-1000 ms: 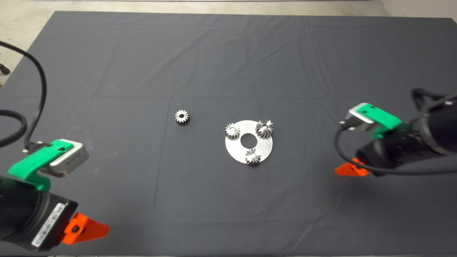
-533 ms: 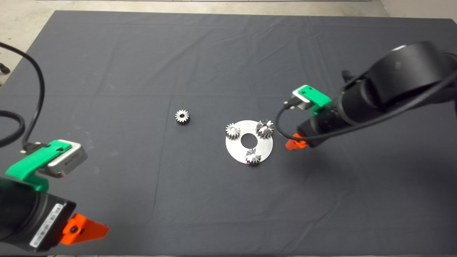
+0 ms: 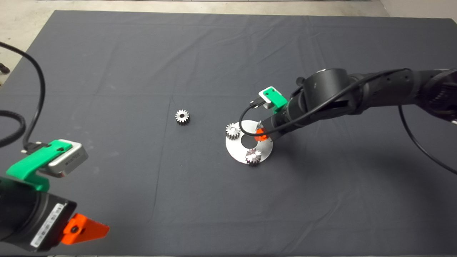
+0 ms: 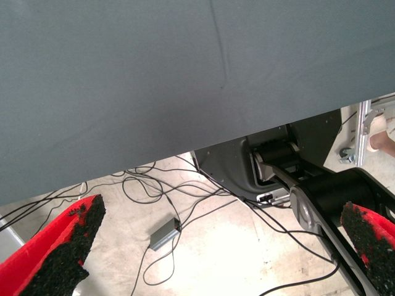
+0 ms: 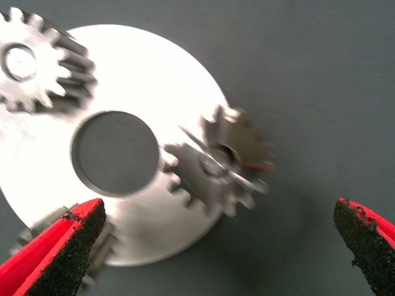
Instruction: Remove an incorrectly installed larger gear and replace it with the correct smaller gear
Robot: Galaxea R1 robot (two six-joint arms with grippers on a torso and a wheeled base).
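The larger gear (image 5: pixel 219 163), silver with slanted teeth, sits on the round silver plate (image 3: pixel 265 149) beside the plate's edge. In the head view my right gripper (image 3: pixel 261 132) hangs right over it and hides most of it. In the right wrist view the right gripper (image 5: pixel 216 250) is open, its fingers spread wide on either side of the larger gear. The smaller gear (image 3: pixel 182 116) lies loose on the mat, left of the plate. My left gripper (image 3: pixel 84 229) is parked at the lower left, open and empty.
Two small spur gears (image 3: pixel 232 130) (image 3: pixel 252 156) sit on the plate around its centre hole (image 3: pixel 249 141); they also show in the right wrist view (image 5: pixel 37 65) (image 5: pixel 105 243). The left wrist view shows the mat's edge (image 4: pixel 185 142) and cables on the floor (image 4: pixel 165 233).
My right arm has swung in from the right edge to over the plate, ending above the larger gear. The left arm and all gears have stayed put.
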